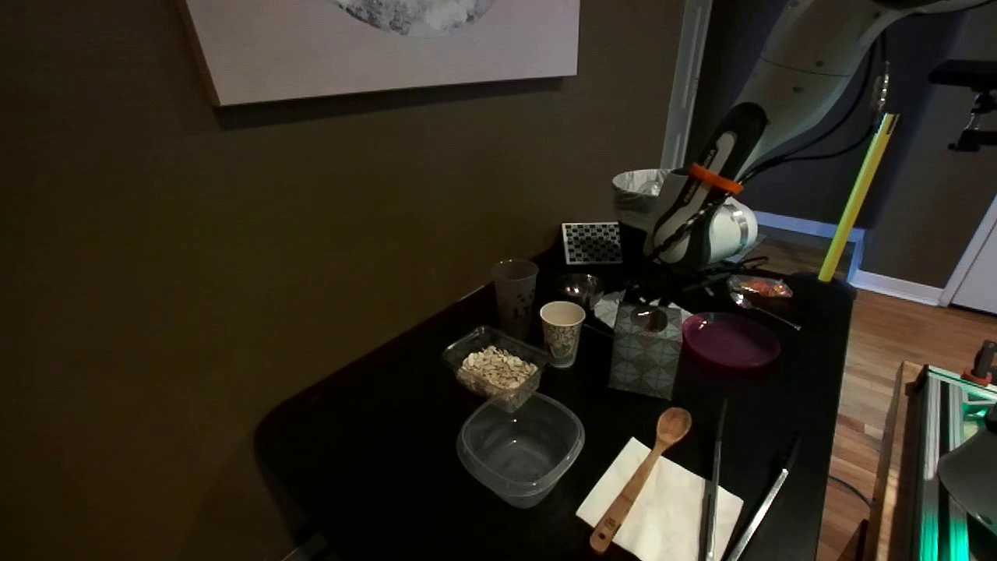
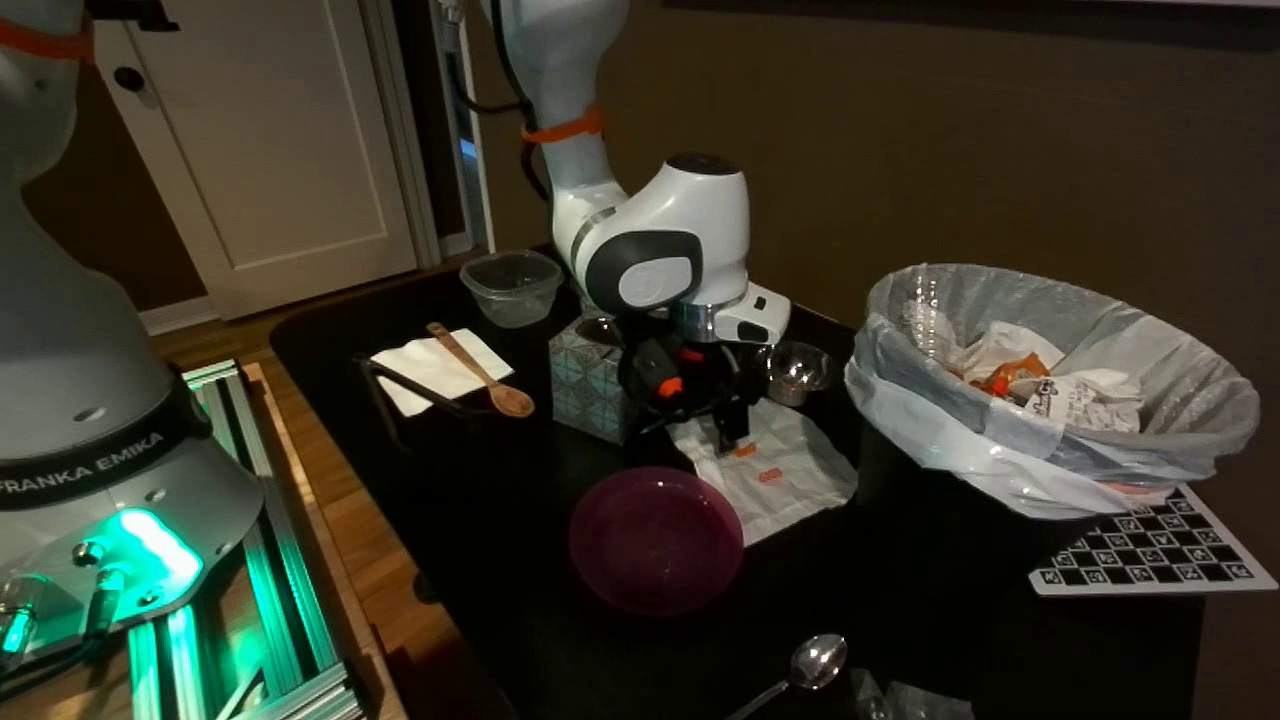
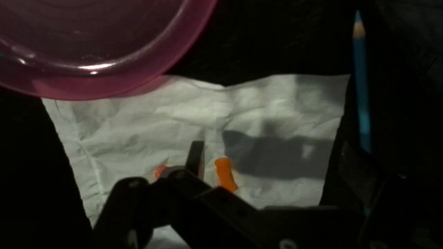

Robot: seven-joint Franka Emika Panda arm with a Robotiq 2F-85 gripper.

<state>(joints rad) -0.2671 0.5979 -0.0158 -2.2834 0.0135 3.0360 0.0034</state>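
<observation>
Orange piece (image 3: 225, 174) on paper (image 3: 138, 128), near one finger (image 3: 196, 155) of the gripper (image 2: 702, 422) (jaws apart).

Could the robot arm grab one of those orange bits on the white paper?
Probably yes: in the wrist view, one dark fingertip shows close to an orange bit, which lies on the white paper with nothing on top.
</observation>
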